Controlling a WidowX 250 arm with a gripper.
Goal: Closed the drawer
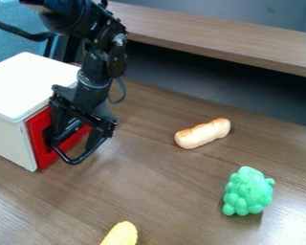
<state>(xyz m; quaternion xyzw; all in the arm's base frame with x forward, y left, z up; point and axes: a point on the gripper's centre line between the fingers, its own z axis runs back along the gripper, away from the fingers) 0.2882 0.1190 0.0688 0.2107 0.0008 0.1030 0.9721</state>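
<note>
The gripper (74, 160) hangs low in front of the white box at the left, pointing down near the tabletop. Behind it is the drawer's red front (39, 139), set in the side of the box that faces right. This front stands upright and looks roughly flush with the box's edge. The gripper and lower arm hide its middle and much of its right part. Whether the gripper touches the drawer I cannot tell.
The white box (29, 81) stands at the left on the wooden table (162, 191). A bread roll toy (203, 133) lies right of centre, a green grape-like toy (248, 191) at lower right, and a yellow toy (122, 234) at the bottom edge. A raised wooden ledge (225, 36) runs behind.
</note>
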